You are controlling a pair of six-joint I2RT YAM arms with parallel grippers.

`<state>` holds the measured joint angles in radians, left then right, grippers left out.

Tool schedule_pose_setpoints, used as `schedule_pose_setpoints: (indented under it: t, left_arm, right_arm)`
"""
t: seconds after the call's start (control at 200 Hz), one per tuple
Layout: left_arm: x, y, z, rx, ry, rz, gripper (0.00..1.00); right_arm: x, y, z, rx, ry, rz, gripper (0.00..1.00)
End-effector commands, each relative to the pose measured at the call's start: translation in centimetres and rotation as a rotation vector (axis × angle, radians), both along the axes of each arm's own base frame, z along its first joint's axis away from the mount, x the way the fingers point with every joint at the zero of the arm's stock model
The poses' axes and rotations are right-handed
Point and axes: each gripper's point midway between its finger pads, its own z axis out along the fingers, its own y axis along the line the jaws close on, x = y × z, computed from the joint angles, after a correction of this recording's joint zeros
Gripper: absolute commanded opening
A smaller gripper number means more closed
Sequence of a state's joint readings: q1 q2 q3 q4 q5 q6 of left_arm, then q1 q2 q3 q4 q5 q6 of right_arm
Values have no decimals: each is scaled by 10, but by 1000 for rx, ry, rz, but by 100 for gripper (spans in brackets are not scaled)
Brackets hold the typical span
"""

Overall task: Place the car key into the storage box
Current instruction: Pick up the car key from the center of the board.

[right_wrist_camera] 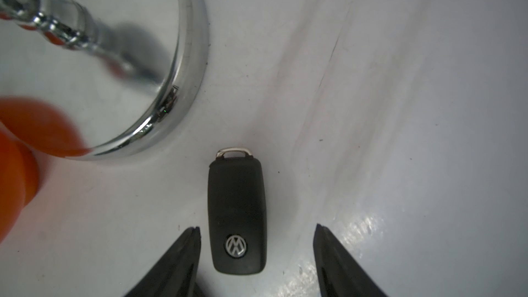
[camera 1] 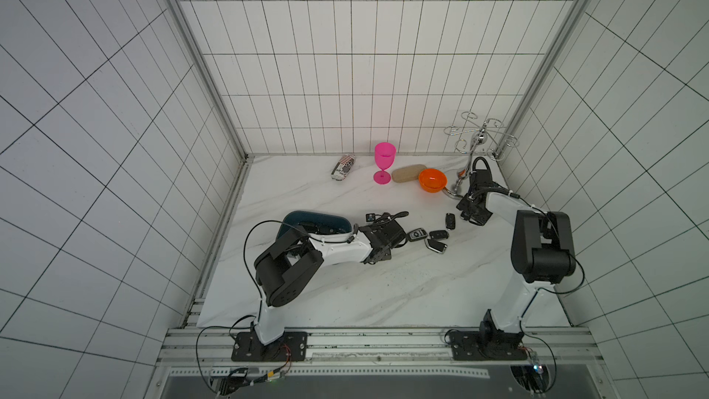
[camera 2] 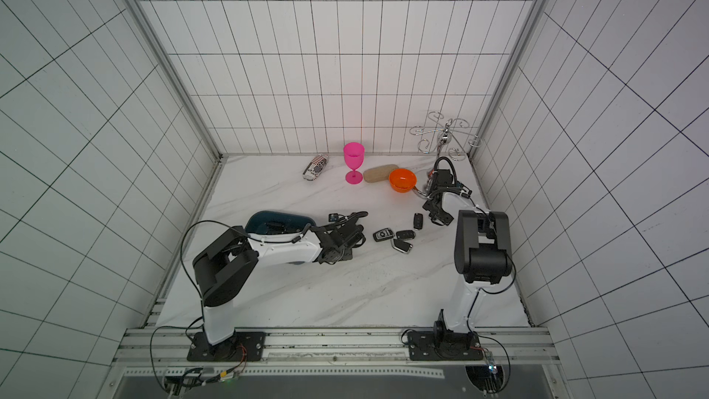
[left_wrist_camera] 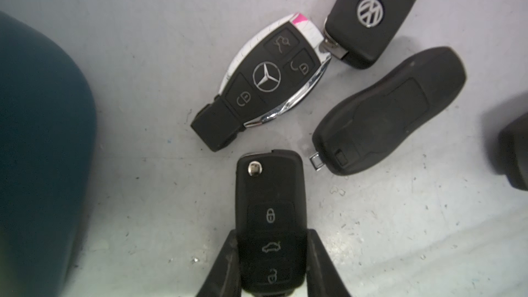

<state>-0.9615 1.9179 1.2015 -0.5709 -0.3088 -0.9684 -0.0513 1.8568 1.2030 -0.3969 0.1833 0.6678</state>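
Left pincer (left_wrist_camera: 273, 232) is clamped on a black car key (left_wrist_camera: 270, 195) w/ lock, trunk & unlock icons, near the right end of the storage box (camera 1: 293, 219), outside it; just ahead we read a Mercedes-star fob (left_wrist_camera: 268, 78), a VW-badged key (left_wrist_camera: 368, 15) & a plain black fob (left_wrist_camera: 385, 110). Right pincer (right_wrist_camera: 256, 227) stands open astride another VW key (right_wrist_camera: 237, 212), touching neither side, w/ chrome rack base (right_wrist_camera: 188, 52) & orange bowl (camera 1: 432, 180) beyond.

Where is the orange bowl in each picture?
In a top view: the orange bowl sits between the tan case and the chrome stand.
In a top view: the bowl, same spot.
Left wrist: not in it.
Right wrist: a blurred orange blob beside the ring.
Shared landmark: the chrome stand's ring base.
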Motion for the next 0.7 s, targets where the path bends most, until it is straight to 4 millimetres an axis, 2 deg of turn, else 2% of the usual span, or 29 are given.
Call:
schedule_pose_setpoints:
  t: [0.0, 0.215, 0.345, 0.605, 0.695]
  left_arm:
    - [-21, 4, -27, 12, 100, -17, 1]
    - [-23, 4, -26, 6, 102, -24, 0]
    - [-31, -1, -17, -1, 101, -55, 0]
    - [-50, -19, 35, -17, -28, -154, 0]
    - [-48, -13, 64, -30, -82, -156, 0]
  right_arm:
    - [8, 3, 2, -19, -19, 14, 66]
    - [11, 7, -5, -38, 0, 28, 65]
    - [11, 9, -12, -40, 21, 34, 63]
    - [7, 12, -12, -61, 39, 45, 51]
    - [5, 13, -13, -58, 43, 50, 37]
